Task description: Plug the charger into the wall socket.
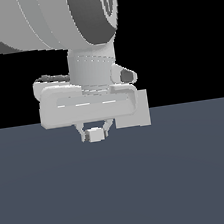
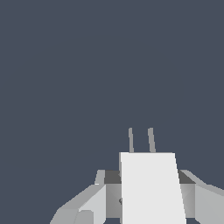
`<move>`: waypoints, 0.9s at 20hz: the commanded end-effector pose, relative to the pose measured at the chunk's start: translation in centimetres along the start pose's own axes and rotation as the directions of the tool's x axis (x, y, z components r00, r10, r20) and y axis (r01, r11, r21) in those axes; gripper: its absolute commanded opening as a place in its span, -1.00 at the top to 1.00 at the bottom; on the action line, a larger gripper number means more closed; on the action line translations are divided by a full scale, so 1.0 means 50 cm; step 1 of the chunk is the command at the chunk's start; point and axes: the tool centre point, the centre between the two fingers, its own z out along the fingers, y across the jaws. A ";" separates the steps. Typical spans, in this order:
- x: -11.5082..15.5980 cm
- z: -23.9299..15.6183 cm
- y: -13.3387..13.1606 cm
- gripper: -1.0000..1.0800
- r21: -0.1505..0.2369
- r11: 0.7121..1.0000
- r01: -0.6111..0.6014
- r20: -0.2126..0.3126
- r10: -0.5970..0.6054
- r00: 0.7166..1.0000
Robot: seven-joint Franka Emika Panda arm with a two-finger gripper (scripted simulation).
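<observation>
The charger (image 1: 94, 135) is a small white block held between the fingers just above the dark floor. My gripper (image 1: 94, 131) is shut on it. In the wrist view the charger (image 2: 151, 188) fills the space between the fingers (image 2: 89, 203), and two thin grey prongs (image 2: 151, 140) stick out of its far end. The wall socket (image 1: 135, 116) is an upright light-grey panel just to the exterior view's right of the charger, partly covered by the hand. It does not show in the wrist view.
A flat dark blue-grey floor (image 1: 125, 193) spreads under the gripper. The arm's large grey links (image 1: 45, 17) hang over the scene at the top of the exterior view.
</observation>
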 end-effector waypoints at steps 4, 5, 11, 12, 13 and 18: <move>0.009 -0.026 0.049 1.00 -0.058 0.985 -0.164 -0.007 0.164 0.986; 0.010 -0.030 0.057 1.00 -0.068 0.979 -0.191 -0.009 0.191 0.981; 0.007 -0.058 0.104 1.00 -0.124 0.930 -0.346 -0.024 0.346 0.938; 0.006 -0.063 0.111 1.00 -0.133 0.920 -0.370 -0.027 0.369 0.929; 0.004 -0.067 0.118 1.00 -0.141 0.909 -0.391 -0.030 0.391 0.920; -0.004 -0.084 0.144 1.00 -0.173 0.862 -0.477 -0.043 0.477 0.878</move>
